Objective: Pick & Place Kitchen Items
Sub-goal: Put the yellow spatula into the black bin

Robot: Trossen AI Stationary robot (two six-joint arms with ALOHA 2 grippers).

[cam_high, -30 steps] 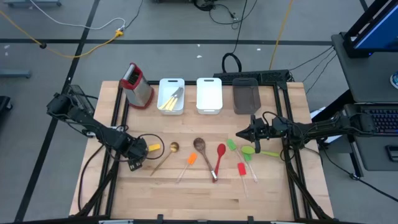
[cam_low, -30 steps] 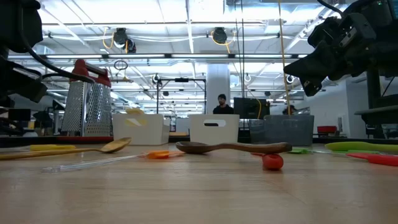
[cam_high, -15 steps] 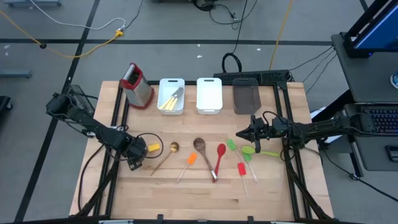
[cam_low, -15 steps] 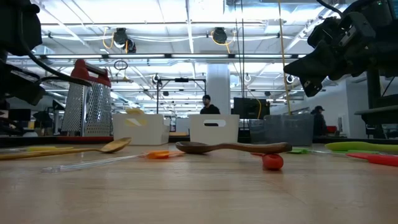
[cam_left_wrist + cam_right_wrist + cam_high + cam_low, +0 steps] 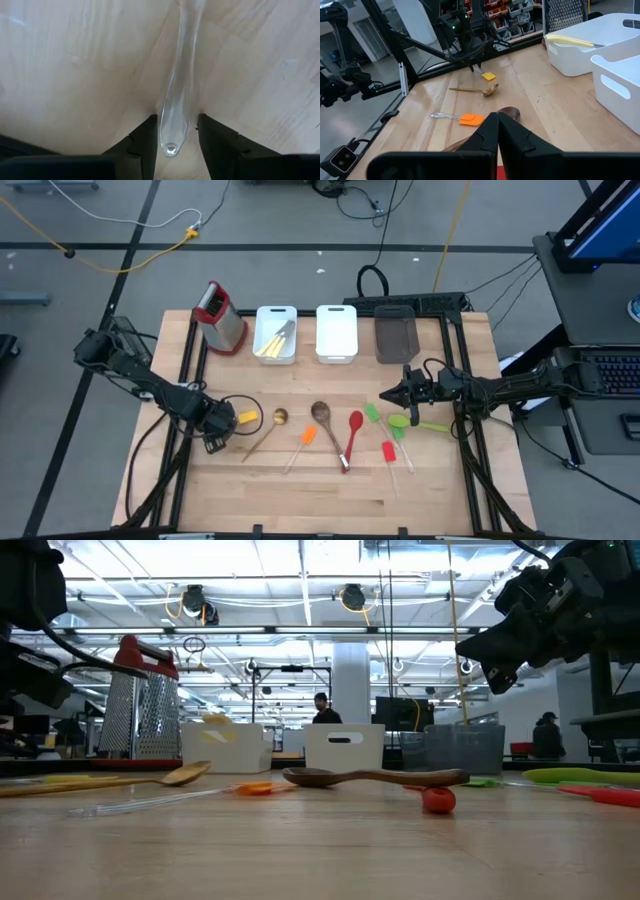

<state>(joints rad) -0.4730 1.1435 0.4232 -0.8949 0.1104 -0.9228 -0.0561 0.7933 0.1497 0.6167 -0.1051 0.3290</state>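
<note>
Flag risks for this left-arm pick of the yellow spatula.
1. The left tool straddles only the very end of the clear handle, flat on the table. The handle looks smooth and thin, so it could squirt out as the fingers close.
2. Gripped at its tip, the yellow spatula may droop or swing on lift.
3. The gold spoon lies close beside it and could get nudged.

Overhead, table-level, 2 wrist cameras.

Wooden table (image 5: 300, 490) carries utensils (image 5: 345, 435), three bins (image 5: 336, 333), a grater (image 5: 221, 318).
</note>
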